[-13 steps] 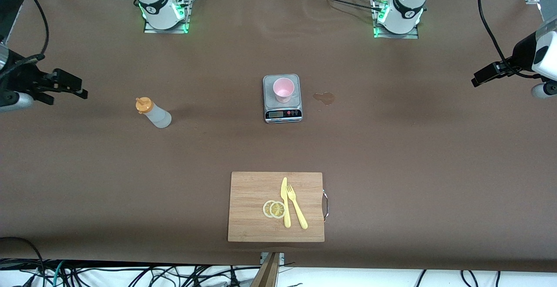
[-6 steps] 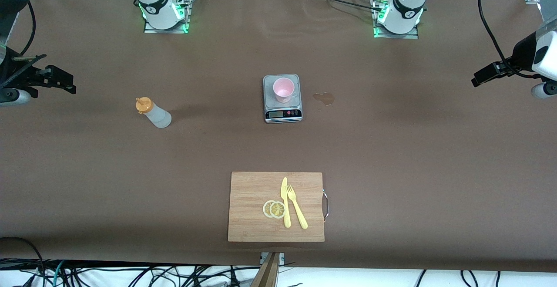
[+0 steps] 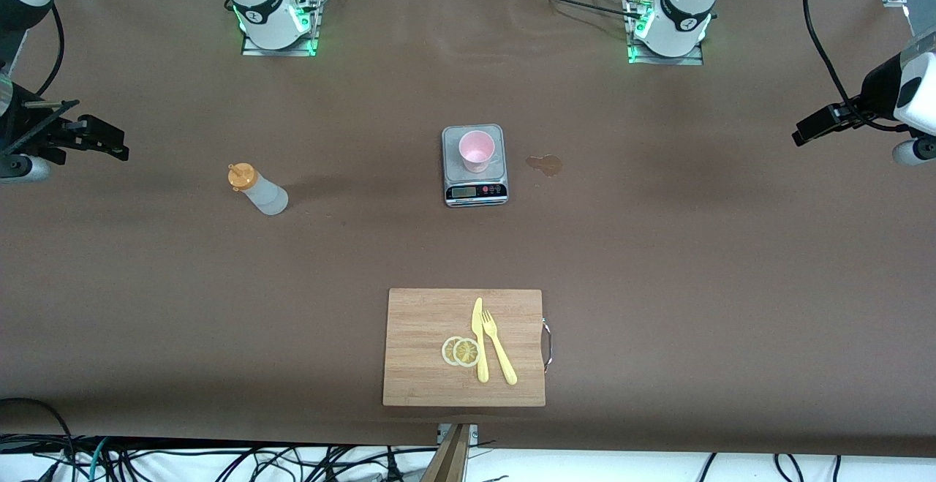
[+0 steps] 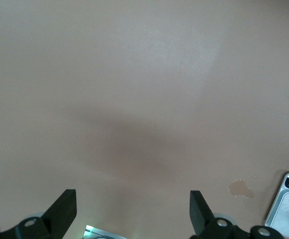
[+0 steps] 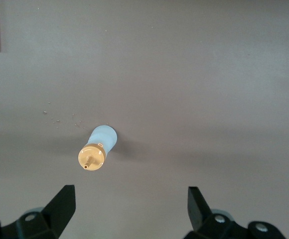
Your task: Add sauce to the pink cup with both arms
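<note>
The sauce (image 3: 257,189), a whitish squeeze bottle with an orange nozzle cap, stands on the brown table toward the right arm's end. The pink cup (image 3: 477,150) sits upright on the grey plate of a small scale (image 3: 474,191) at mid-table. My right gripper (image 3: 110,142) hovers over the table edge at the right arm's end, apart from the sauce, open and empty. In the right wrist view the sauce (image 5: 98,149) shows above the open fingers (image 5: 131,206). My left gripper (image 3: 803,133) waits over the left arm's end, open (image 4: 132,211) and empty.
A brownish stain (image 3: 545,165) marks the table beside the scale, toward the left arm's end. A wooden cutting board (image 3: 417,347) nearer the front camera carries a yellow knife (image 3: 480,343), a fork (image 3: 499,356) and lemon slices (image 3: 461,351).
My right gripper has drawn back a little toward the right arm's end of the table, away from the sauce. The left arm, cup and bottle have not moved.
</note>
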`<state>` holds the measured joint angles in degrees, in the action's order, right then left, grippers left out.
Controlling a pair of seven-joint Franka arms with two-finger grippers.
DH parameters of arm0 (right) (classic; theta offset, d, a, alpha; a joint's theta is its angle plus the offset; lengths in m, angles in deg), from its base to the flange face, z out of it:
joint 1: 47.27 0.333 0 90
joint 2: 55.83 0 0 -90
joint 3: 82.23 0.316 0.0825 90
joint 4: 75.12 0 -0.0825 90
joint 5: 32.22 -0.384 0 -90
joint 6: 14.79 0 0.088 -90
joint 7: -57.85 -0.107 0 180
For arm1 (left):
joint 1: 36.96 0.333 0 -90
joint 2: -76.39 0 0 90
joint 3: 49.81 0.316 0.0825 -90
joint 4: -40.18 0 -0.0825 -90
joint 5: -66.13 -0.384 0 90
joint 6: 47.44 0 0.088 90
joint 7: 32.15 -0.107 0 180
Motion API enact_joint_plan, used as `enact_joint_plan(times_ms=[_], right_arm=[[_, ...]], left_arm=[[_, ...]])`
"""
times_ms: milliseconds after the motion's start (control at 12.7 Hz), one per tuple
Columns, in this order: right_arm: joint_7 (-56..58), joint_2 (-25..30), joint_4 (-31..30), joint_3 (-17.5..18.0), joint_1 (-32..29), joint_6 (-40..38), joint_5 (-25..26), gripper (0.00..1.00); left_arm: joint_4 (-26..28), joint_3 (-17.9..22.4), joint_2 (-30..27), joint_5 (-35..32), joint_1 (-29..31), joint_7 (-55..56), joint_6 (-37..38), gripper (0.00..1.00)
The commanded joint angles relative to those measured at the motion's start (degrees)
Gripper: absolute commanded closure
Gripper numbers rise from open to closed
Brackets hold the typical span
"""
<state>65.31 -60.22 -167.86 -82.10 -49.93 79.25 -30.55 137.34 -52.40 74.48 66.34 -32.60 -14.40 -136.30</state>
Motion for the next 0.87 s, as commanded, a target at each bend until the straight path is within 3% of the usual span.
enact_joint_plan(times_ms=[0,789], right_arm=[[-0.8,-0.1,0.8,0.2,0.0,-0.3,0.4,0.00],[-4.1,-0.6,0.7,0.1,-0.2,-0.3,0.3,0.00]], left_arm=[[-1.1,-0.2,0.3,1.2,0.5,-1.0,0.4,0.00],[-1.1,-0.2,0.3,1.2,0.5,-1.0,0.4,0.00]])
